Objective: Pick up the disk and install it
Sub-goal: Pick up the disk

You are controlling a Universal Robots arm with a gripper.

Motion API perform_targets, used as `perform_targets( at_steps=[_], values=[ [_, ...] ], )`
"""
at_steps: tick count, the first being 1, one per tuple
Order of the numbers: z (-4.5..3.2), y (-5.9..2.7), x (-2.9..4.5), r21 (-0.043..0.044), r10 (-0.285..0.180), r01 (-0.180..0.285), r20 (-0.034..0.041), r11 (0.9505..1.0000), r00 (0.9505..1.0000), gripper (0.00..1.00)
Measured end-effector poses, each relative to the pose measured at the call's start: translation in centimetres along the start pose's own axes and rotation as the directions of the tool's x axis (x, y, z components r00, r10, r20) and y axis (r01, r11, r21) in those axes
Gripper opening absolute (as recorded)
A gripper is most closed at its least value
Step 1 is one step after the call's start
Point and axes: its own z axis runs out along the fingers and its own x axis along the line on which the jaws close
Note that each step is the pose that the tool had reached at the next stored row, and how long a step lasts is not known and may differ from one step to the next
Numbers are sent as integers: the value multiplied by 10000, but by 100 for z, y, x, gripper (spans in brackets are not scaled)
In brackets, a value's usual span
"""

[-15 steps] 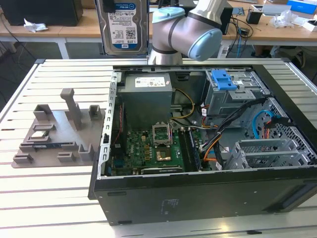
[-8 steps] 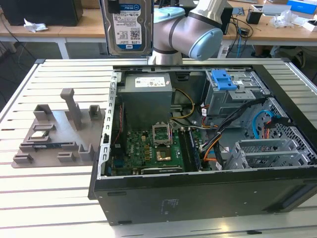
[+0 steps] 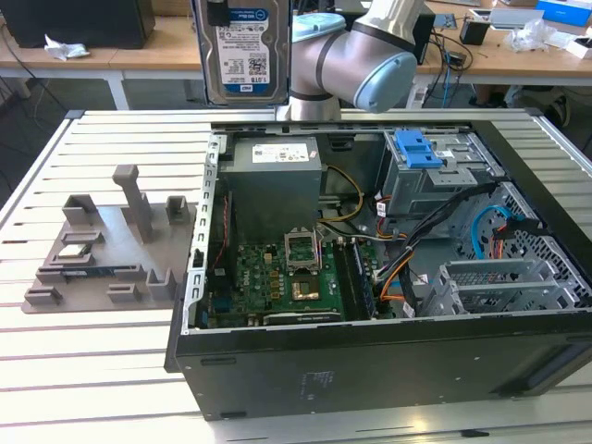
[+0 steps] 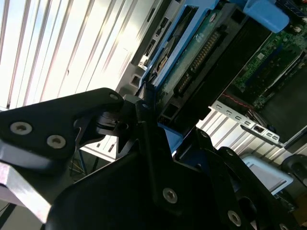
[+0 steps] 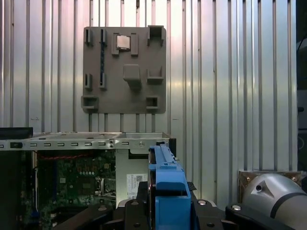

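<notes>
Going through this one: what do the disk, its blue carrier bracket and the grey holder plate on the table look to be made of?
The disk looks like a metal casing, with a greyish edge around a glossy white-and-blue label. The carrier bracket is blue plastic, judging by its moulded, evenly coloured ribs. The holder plate is matte grey, probably printed or moulded plastic, though its look leaves that open.

We record a slatted metal table [image 3: 83, 370]; in the exterior view, wooden desks [image 3: 102, 57] at eleven and one o'clock.

Robotics lab or workshop: slatted silver metal worktable [image 3: 92, 370], opened black desktop computer case [image 3: 370, 365], cluttered wooden benches [image 3: 518, 57] behind.
</notes>
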Motion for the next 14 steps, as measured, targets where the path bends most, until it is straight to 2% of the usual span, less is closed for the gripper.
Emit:
perform_targets(
  at_steps=[5,14],
  values=[
    [1,-48,8,0,1,-1,0,10000,10000,37],
    [3,-75,84,1,0,0,1,10000,10000,37]
  ],
)
